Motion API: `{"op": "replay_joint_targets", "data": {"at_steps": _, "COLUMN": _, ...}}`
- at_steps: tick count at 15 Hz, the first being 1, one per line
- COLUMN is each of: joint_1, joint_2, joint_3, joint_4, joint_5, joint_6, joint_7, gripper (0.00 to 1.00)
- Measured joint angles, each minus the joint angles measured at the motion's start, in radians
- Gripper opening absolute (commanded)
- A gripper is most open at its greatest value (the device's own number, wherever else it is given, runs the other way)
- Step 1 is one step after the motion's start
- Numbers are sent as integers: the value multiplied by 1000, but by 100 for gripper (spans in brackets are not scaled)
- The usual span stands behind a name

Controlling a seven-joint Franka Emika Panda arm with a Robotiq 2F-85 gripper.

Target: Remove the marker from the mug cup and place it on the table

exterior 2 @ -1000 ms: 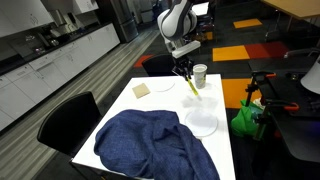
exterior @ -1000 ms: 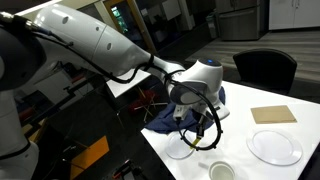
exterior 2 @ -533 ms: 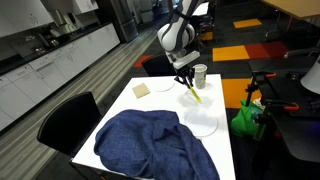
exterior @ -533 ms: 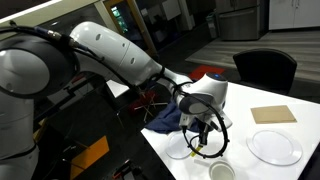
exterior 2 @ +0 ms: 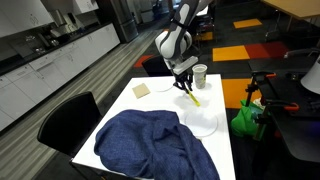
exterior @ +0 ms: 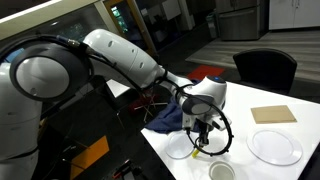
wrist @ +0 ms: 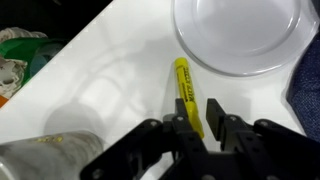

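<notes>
Wrist view, read from left to right. At the lower left, the mug cup (wrist: 55, 160) is a blurred white side on the table (wrist: 110, 80), and the pen is out of it. In the centre, the yellow marker (wrist: 184, 90) slants away from the camera, with its far tip near the rim of a white plate (wrist: 240, 40) at the upper right. My gripper (wrist: 198, 118) is opening, and a gap shows between the pen and the right finger. A blue cloth (wrist: 311, 85) sits at the far right edge.

I judge this to be the set-down. I would lower until the tip rests on bare tabletop between cup and plate, then lay the pen flat. I would go on parting the jaws slowly so the round barrel does not roll, and lift straight up.
</notes>
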Motion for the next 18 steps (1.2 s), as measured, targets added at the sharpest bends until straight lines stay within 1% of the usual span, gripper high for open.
{"op": "replay_joint_targets", "data": {"at_steps": 4, "joint_1": 6, "joint_2": 10, "joint_3": 0, "joint_4": 20, "joint_5": -3, "joint_6": -5, "joint_7": 0, "gripper": 89}}
{"op": "replay_joint_targets", "data": {"at_steps": 5, "joint_1": 8, "joint_2": 10, "joint_3": 0, "joint_4": 24, "joint_5": -3, "joint_6": -5, "joint_7": 0, "gripper": 96}}
{"op": "replay_joint_targets", "data": {"at_steps": 6, "joint_1": 10, "joint_2": 9, "joint_3": 0, "joint_4": 26, "joint_5": -4, "joint_6": -5, "joint_7": 0, "gripper": 99}}
{"op": "replay_joint_targets", "data": {"at_steps": 9, "joint_1": 23, "joint_2": -18, "joint_3": 0, "joint_4": 26, "joint_5": -6, "joint_6": -5, "joint_7": 0, "gripper": 100}}
{"op": "replay_joint_targets", "data": {"at_steps": 11, "joint_1": 34, "joint_2": -62, "joint_3": -1, "joint_4": 15, "joint_5": -7, "joint_6": -5, "joint_7": 0, "gripper": 100}}
{"op": "replay_joint_targets", "data": {"at_steps": 14, "joint_1": 52, "joint_2": -161, "joint_3": -11, "joint_4": -26, "joint_5": -31, "joint_6": -5, "joint_7": 10, "gripper": 100}}
{"op": "replay_joint_targets", "data": {"at_steps": 18, "joint_1": 74, "joint_2": -324, "joint_3": -31, "joint_4": -113, "joint_5": -90, "joint_6": -4, "joint_7": 67, "gripper": 100}}
